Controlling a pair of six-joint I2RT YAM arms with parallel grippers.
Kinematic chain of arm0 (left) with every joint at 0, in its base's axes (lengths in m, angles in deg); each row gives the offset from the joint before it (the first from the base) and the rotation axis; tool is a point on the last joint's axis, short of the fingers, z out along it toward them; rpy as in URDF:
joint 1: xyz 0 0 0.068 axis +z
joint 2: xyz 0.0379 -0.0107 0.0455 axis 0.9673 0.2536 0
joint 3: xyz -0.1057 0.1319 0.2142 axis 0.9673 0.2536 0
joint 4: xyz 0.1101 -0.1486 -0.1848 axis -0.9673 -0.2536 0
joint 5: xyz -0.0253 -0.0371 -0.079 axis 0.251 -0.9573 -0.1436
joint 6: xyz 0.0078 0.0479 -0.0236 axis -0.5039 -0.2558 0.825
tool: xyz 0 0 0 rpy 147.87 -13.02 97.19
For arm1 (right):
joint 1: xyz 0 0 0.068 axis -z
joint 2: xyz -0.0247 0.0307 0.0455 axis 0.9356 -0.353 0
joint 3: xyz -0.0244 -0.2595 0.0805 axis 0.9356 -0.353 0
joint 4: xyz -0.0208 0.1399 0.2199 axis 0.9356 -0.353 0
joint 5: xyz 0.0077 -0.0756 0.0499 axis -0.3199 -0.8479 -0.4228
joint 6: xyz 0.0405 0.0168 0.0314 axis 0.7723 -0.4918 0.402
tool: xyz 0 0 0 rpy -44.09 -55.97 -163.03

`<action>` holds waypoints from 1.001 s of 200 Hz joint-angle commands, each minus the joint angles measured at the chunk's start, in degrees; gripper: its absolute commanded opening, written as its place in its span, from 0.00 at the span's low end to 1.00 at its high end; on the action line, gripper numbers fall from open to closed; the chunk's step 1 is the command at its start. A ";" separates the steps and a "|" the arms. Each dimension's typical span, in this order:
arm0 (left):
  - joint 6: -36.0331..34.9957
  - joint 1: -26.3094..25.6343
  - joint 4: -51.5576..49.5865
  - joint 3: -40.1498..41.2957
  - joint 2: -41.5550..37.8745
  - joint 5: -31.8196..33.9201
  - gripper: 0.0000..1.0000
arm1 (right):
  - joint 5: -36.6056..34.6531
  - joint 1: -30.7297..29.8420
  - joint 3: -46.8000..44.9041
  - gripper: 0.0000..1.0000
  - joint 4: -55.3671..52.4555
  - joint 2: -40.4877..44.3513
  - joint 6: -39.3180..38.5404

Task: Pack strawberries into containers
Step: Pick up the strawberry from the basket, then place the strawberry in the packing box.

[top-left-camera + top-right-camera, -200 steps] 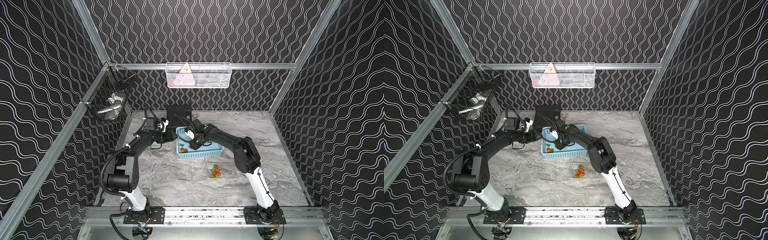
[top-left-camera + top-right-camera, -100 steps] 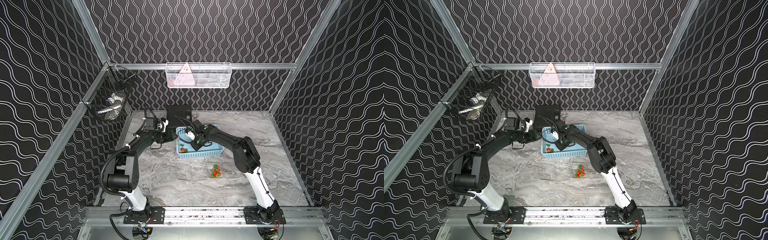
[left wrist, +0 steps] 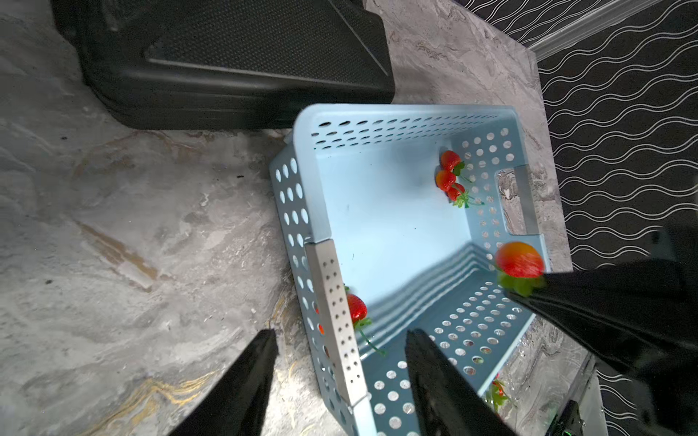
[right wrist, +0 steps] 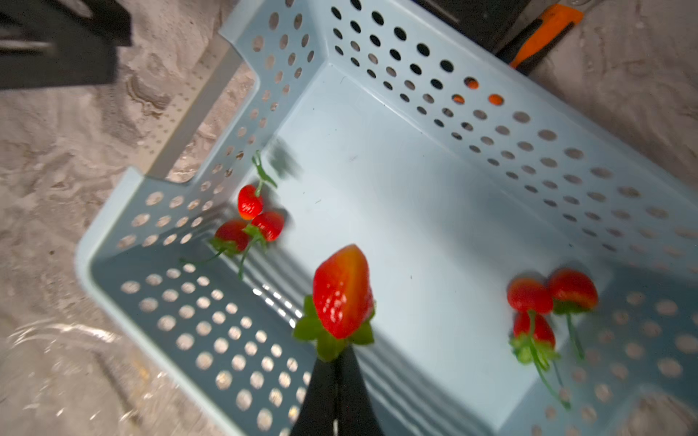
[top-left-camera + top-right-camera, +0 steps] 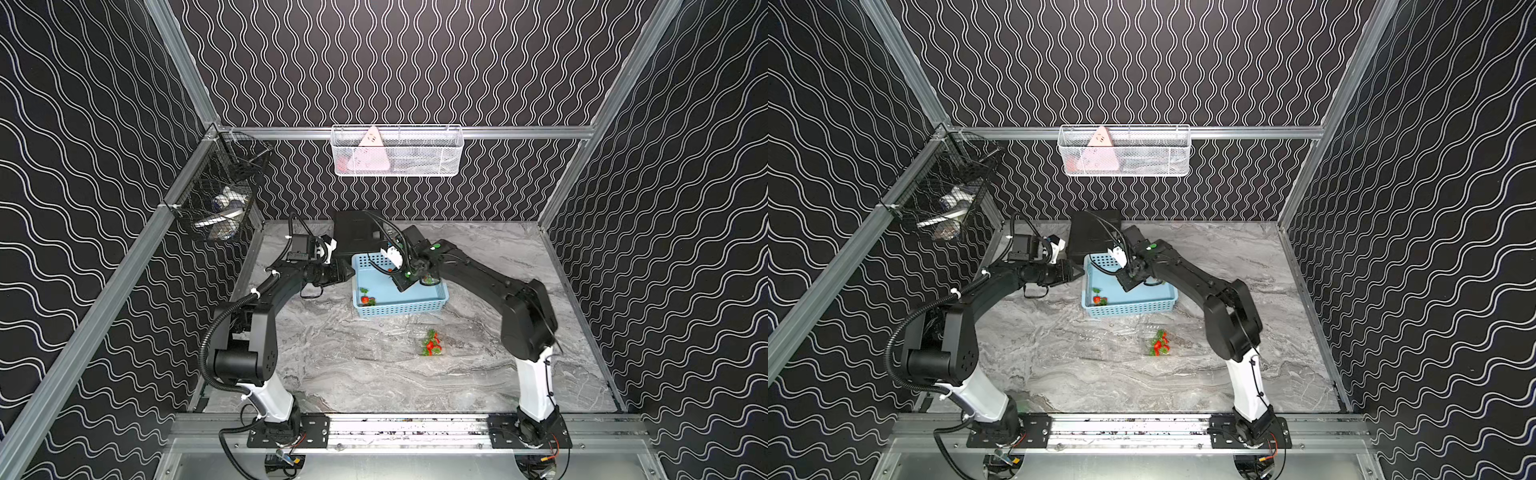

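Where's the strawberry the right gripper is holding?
Right wrist view: the strawberry is pinched in the right gripper above the blue basket, near its middle.

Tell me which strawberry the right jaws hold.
The lone red strawberry, pinched by its green top above the light blue perforated basket; other strawberries lie clustered inside.

One strawberry (image 4: 342, 290) held by its leaves, clusters (image 4: 544, 302) in basket (image 4: 415, 170), others (image 5: 431, 345) in container (image 5: 439, 353)

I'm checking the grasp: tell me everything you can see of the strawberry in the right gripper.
The strawberry is glossy bright red shading to orange on one side, dotted with seeds, with a green leafy top. The right gripper is shut on that leafy end, the berry's tip pointing away. It is held over the blue basket, apart from the berries lying inside.
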 commanded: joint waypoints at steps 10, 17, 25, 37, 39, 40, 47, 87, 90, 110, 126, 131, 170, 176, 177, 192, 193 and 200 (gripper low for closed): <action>-0.72 0.12 -0.14 -0.19 -1.79 -0.17 0.60 | 2.86 -0.12 -11.67 0.00 0.62 13.67 6.89; -1.02 0.12 -0.64 -0.35 -2.25 0.47 0.60 | 3.36 -0.11 -14.42 0.00 0.53 16.41 8.12; -1.71 0.12 -1.68 -0.82 -2.80 1.32 0.60 | 4.21 -0.11 -17.74 0.00 -0.07 19.68 9.54; -2.15 0.12 -2.07 -0.96 -4.22 2.10 0.60 | 5.20 -0.11 -22.21 0.00 -1.14 23.75 11.60; -2.15 0.12 -2.06 -0.93 -4.51 2.22 0.60 | 5.37 -0.18 -23.08 0.00 -1.27 24.32 12.00; -2.15 0.12 -2.01 -0.95 -4.68 2.28 0.60 | 5.48 -0.19 -23.50 0.00 -1.30 24.54 12.11; -2.15 0.12 -2.08 -0.88 -5.64 2.57 0.60 | 6.34 -0.20 -26.20 0.00 -1.83 26.16 13.11; -3.64 -4.27 -5.34 -2.03 -12.08 6.63 0.59 | 8.63 -0.46 -39.54 0.03 1.75 31.04 18.97; -3.64 -4.81 -5.53 -1.96 -12.49 6.87 0.59 | 8.65 -0.46 -40.10 0.04 2.48 31.17 19.29; -1.59 -6.63 -4.81 -0.01 -15.94 5.27 0.59 | 9.33 -0.70 -41.11 0.06 4.26 30.37 19.95; -0.17 -7.96 -5.01 2.15 -19.16 4.57 0.59 | 9.18 -1.39 -41.22 0.07 4.94 29.53 19.73; -0.05 -8.54 -5.44 2.71 -20.20 4.58 0.59 | 9.18 -1.58 -41.36 0.08 5.28 29.28 19.54; 0.79 -14.63 -9.70 7.56 -26.32 6.38 0.60 | 8.57 -1.82 -42.00 0.13 6.40 25.77 18.79; 0.91 -15.91 -10.09 8.51 -27.13 6.99 0.59 | 8.46 -1.87 -42.33 0.16 6.86 25.65 18.88; 0.96 -16.16 -10.16 8.69 -27.25 7.08 0.59 | 8.42 -1.87 -42.40 0.17 6.94 25.65 18.89; 1.65 -18.81 -11.09 11.25 -28.61 8.13 0.59 | 7.11 -1.96 -43.03 0.27 7.73 26.29 19.23; 1.73 -18.92 -11.10 11.42 -28.64 8.14 0.60 | 6.96 -1.96 -43.06 0.28 7.73 26.37 19.24; 2.25 -19.96 -11.10 12.58 -29.34 8.32 0.59 | 6.01 -1.96 -42.97 0.31 7.51 26.82 19.25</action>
